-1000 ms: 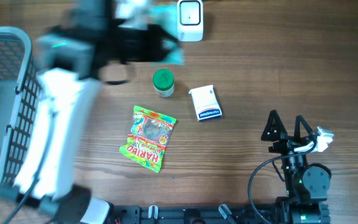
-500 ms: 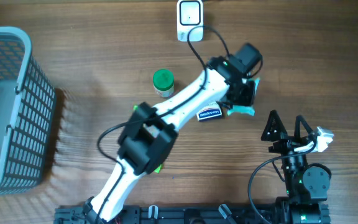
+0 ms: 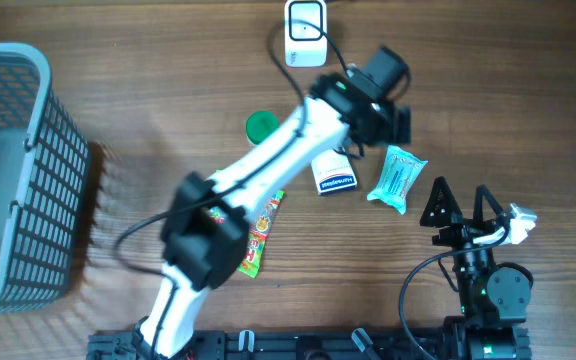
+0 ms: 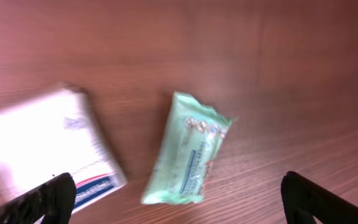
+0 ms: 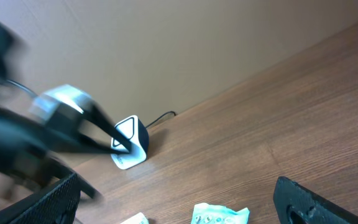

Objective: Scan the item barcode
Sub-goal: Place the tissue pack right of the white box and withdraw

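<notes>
My left hand (image 3: 396, 118) hangs wide open, empty, above the pack (image 4: 188, 149) lying on the desk (image 3: 528, 90). Next, I'd guess: pull the left arm back toward the basket side.

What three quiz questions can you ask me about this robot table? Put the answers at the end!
1. True or false: the left gripper is holding the green packet.
2. Which thing lies closest to the green packet? A) the white box B) the grey basket C) the green-lidded jar
3. How many of the two grippers are open?

Key:
1. False. The packet lies flat on the table and the left gripper's jaws are wide apart.
2. A.
3. Two. The right gripper is open as well and holds nothing.
</notes>
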`<state>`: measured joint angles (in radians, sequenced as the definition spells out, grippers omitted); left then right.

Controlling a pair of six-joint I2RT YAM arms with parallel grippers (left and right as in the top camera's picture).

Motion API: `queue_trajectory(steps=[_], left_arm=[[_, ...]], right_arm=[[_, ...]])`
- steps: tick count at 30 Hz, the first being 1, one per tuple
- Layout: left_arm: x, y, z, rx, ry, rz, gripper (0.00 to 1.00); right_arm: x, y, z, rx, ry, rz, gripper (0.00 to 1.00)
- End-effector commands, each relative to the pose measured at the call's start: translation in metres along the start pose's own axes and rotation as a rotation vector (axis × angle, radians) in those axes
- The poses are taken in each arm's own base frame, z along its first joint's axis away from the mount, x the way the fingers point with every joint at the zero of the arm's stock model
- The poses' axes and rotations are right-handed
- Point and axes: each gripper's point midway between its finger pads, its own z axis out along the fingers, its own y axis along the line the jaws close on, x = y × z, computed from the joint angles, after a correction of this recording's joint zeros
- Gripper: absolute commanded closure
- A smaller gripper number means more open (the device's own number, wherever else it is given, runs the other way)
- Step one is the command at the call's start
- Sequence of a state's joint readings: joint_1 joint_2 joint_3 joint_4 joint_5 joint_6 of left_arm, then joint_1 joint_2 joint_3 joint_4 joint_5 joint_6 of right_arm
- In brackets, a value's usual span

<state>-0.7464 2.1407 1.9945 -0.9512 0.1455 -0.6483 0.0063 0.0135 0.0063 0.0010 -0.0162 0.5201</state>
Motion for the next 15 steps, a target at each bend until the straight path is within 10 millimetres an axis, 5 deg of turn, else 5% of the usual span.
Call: queue_trajectory(steps=[1,6,8,12,15], left_arm=[[-0.07,0.052,-0.159,-0.105,-0.37,-0.021,0.0],[-0.063,0.127,-0.297,-0.21,-0.547,0.002,0.0],[-0.057,0.159,-0.329,-0.3,-0.605,-0.049,0.0],[-0.019,0.267,-0.41,-0.553,-0.805,-0.576,0.0],[0.035,0.33,-0.439,-0.634,-0.858,-1.021,0.0]], right_arm=[[-0.003,0.0,0.0,0.006,-0.016,0.006,0.0],[-0.003,0.0,0.0,0.006,-0.016,0.006,0.0],[-0.003,0.0,0.0,0.006,-0.016,0.006,0.0],[-0.003,0.0,0.0,0.006,-0.016,0.006,0.0],[-0.003,0.0,0.0,0.006,-0.016,0.006,0.0]])
